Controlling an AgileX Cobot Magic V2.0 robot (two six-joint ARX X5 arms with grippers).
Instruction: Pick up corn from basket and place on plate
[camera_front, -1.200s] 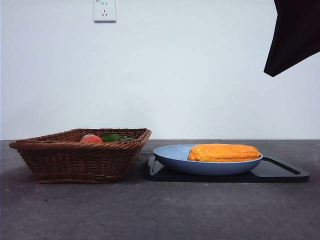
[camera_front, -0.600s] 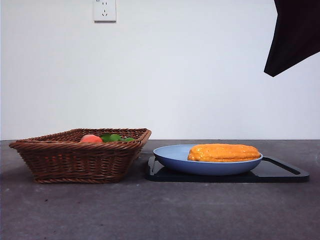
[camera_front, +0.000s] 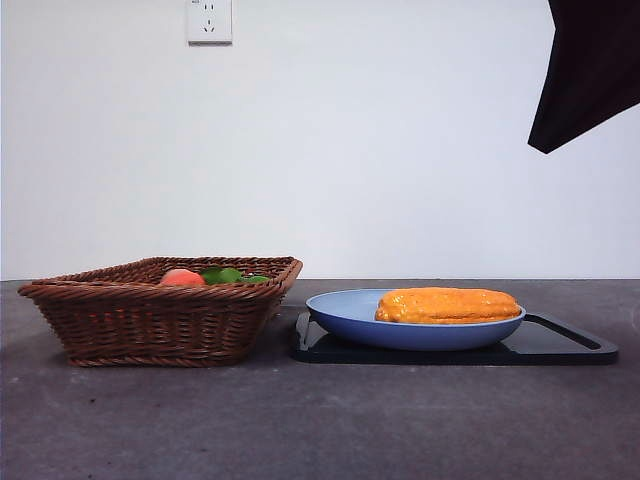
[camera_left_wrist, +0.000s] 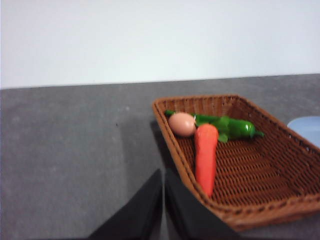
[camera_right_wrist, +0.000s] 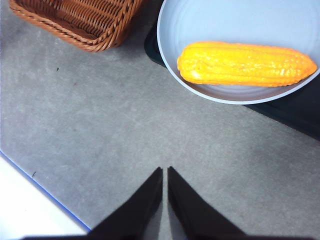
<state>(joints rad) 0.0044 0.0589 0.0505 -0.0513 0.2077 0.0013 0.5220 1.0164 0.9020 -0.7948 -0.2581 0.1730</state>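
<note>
As I read the front view, placement looks done: bumpy orange-yellow corn cob (camera_front: 448, 305) lies in the round light-blue plastic plate (camera_front: 345, 320), beside the brown woven wicker basket (camera_front: 150, 320). Left wrist: left end effector (camera_left_wrist: 163, 200) clenched, empty, outside the basket. Right wrist: right end effector (camera_right_wrist: 165, 192) clenched, empty, above bare bench, clear of the corn.

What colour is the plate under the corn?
Light blue round plastic plate; right wrist view shows it best.

Lab-like test bench: bare white wall (camera_front: 400, 150), grey tabletop (camera_front: 300, 420), wall socket (camera_front: 209, 21)
</note>
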